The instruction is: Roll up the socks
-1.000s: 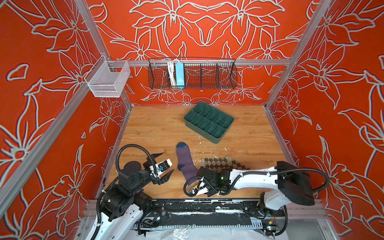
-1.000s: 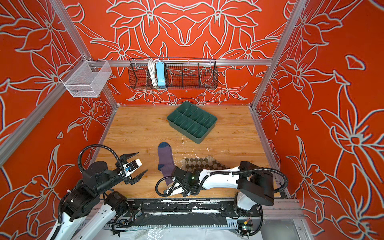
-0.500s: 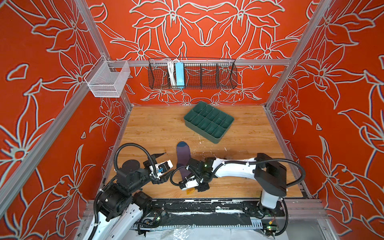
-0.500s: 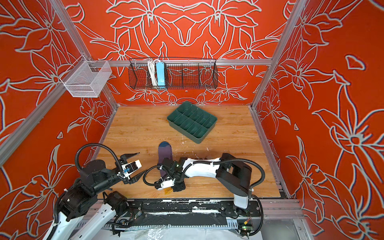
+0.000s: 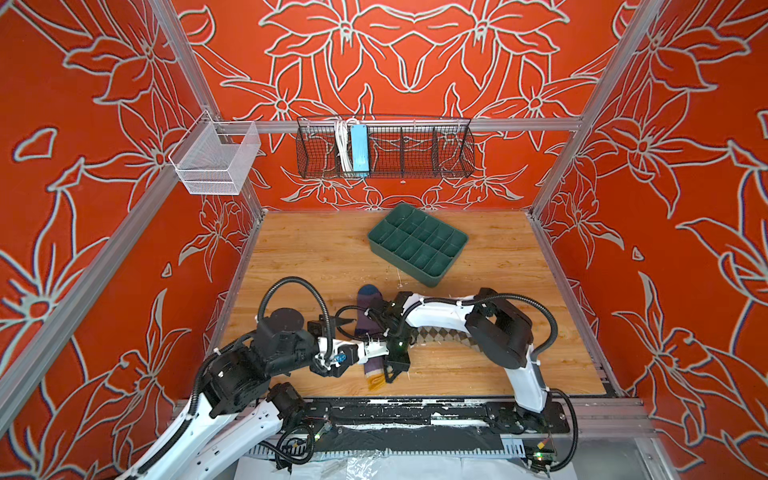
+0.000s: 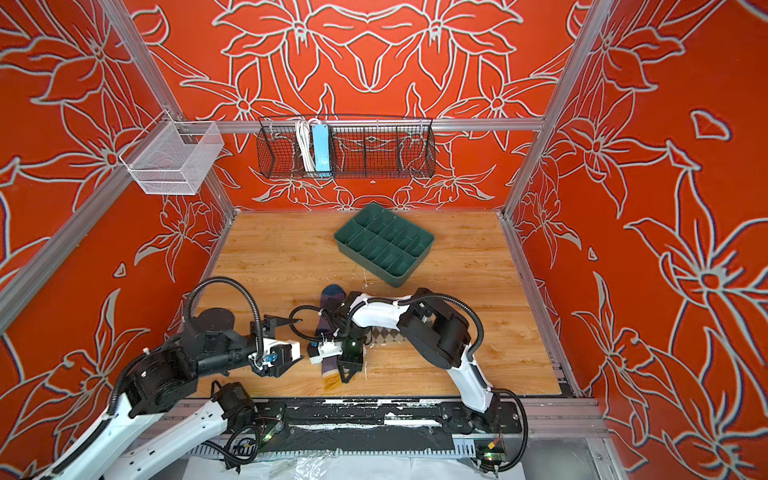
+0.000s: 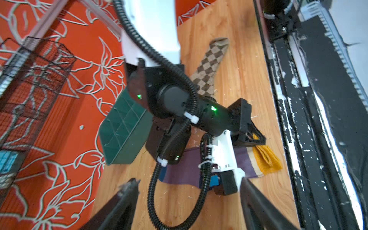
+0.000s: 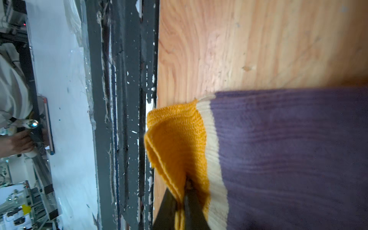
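A: Green divider tray (image 5: pixel 417 245) bare inside, wire basket (image 5: pixel 384 147) holding a blue power strip (image 5: pixel 359 149)

B: Right gripper (image 8: pixel 182 196) pinching purple sock (image 5: pixel 371 320) cuff at near table edge, left gripper (image 7: pixel 189 191) spread beside it, argyle sock (image 7: pixel 209 67) flat under right arm

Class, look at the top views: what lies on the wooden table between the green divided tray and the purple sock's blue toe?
Only bare wood with a few pale flecks, in both top views, between the green tray and the purple sock.

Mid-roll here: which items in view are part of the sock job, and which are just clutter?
Job:
purple sock, cuff pinched by the right gripper
argyle sock
left gripper, open

Lying about:
green divided tray
black wire basket
white mesh bin
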`<state>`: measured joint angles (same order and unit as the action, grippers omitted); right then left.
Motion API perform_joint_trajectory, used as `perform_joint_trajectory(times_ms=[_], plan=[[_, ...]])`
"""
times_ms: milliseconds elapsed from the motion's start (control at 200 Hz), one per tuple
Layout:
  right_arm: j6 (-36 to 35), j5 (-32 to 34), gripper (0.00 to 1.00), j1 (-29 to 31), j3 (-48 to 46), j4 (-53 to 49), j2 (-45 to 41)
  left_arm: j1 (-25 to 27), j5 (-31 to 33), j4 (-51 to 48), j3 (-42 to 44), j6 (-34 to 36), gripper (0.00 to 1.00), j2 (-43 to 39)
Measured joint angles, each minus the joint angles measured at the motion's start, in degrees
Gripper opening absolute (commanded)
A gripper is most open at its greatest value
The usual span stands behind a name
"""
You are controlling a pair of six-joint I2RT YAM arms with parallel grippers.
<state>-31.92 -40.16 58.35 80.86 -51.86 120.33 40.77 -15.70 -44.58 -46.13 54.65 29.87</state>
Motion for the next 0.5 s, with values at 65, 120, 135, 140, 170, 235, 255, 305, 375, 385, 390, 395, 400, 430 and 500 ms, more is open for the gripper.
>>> perform_joint_trajectory(times_ms=[65, 120, 135, 140, 170, 235, 255, 305, 375, 385, 390, 395, 400, 430, 500], plan=[[0.66, -0.66, 0.01, -0.31, 0.42, -0.48, 0.52, 3.37, 1.79, 0.15, 2.56, 0.76, 0.77, 1.09], [1.01, -0.98, 0.01, -0.55, 0.9, -1.03, 1.05, 6.64, 3.67, 0.55, 5.27, 0.98, 0.75, 2.05], [1.16, -1.11, 0.01, -0.59, 1.03, -1.18, 1.18, 7.63, 4.33, 0.66, 6.03, 1.07, 0.75, 2.29], [1.16, -1.14, 0.01, -0.61, 1.05, -1.22, 1.2, 7.8, 4.46, 0.66, 6.23, 1.07, 0.75, 2.36], [1.36, -1.38, 0.01, -0.72, 1.29, -1.49, 1.46, 9.97, 5.92, 0.92, 7.89, 1.05, 0.75, 3.13], [1.75, -1.97, 0.01, -0.96, 1.7, -2.01, 2.01, 14.36, 9.25, 2.12, 11.1, 0.66, 0.74, 4.98], [1.92, -2.19, 0.01, -1.07, 1.81, -2.14, 2.19, 15.69, 10.29, 2.62, 12.09, 0.35, 0.74, 5.79], [2.25, -2.71, 0.01, -1.31, 1.97, -2.38, 2.51, 18.58, 12.72, 4.02, 14.29, -0.5, 0.74, 7.63], [2.56, -3.19, 0.01, -1.55, 2.01, -2.47, 2.71, 21.88, 16.13, 6.43, 17.25, -2.21, 0.73, 10.21], [2.64, -3.23, 0.01, -1.62, 2.01, -2.47, 2.71, 22.21, 16.72, 6.75, 17.62, -2.47, 0.73, 10.56], [2.67, -3.26, 0.01, -1.64, 2.01, -2.47, 2.73, 22.49, 16.98, 7.13, 17.9, -2.8, 0.73, 10.86], [2.67, -3.28, 0.01, -1.66, 2.01, -2.47, 2.73, 22.64, 17.03, 7.34, 18.1, -2.97, 0.73, 10.99], [2.67, -3.3, 0.01, -1.66, 2.01, -2.47, 2.73, 22.64, 17.03, 7.34, 18.1, -2.97, 0.73, 10.99], [2.86, -3.41, 0.01, -1.7, 2.01, -2.45, 2.78, 23.67, 18.38, 8.52, 19.3, -4.02, 0.73, 12.15], [3.32, -3.54, 0.01, -1.84, 1.95, -2.36, 2.78, 25.42, 20.55, 10.86, 21.24, -6.73, 0.73, 13.68]])
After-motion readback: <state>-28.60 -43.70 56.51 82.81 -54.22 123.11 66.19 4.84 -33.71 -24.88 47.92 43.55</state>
